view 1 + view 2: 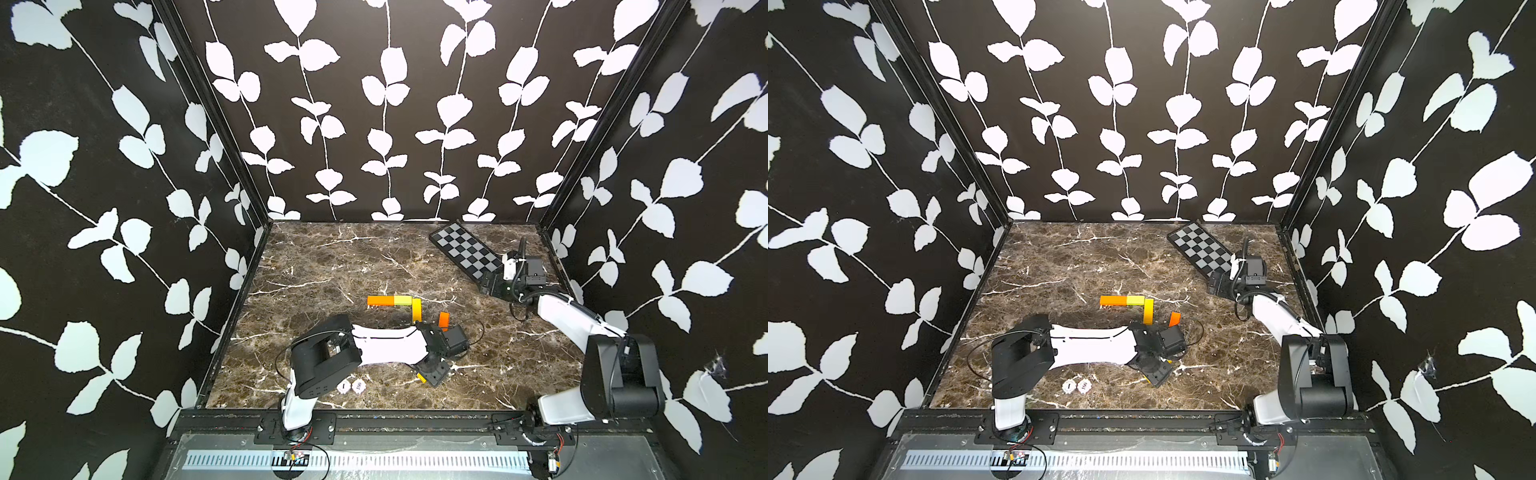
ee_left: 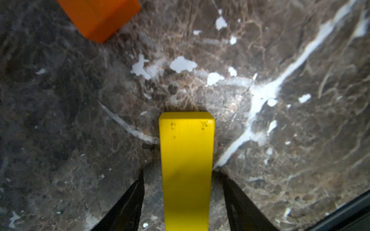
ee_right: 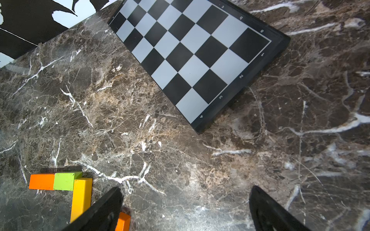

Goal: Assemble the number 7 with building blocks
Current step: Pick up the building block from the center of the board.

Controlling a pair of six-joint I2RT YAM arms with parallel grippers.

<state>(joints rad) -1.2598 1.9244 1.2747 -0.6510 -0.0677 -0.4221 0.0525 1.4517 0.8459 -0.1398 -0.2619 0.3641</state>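
On marble table [image 1: 332, 257]: building blocks [image 1: 402, 300], checkerboard [image 1: 465, 249], two white tokens [image 1: 344, 387].

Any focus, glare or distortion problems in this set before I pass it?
Left wrist view: yellow block fairly sharp, its half nearer the lens shadowed; marble table and orange block soft. Right wrist view: checkerboard crisp, right hand dark and blurred at the edge. Both top views: wide-angle lean on the walls, pale sheen mid-table.
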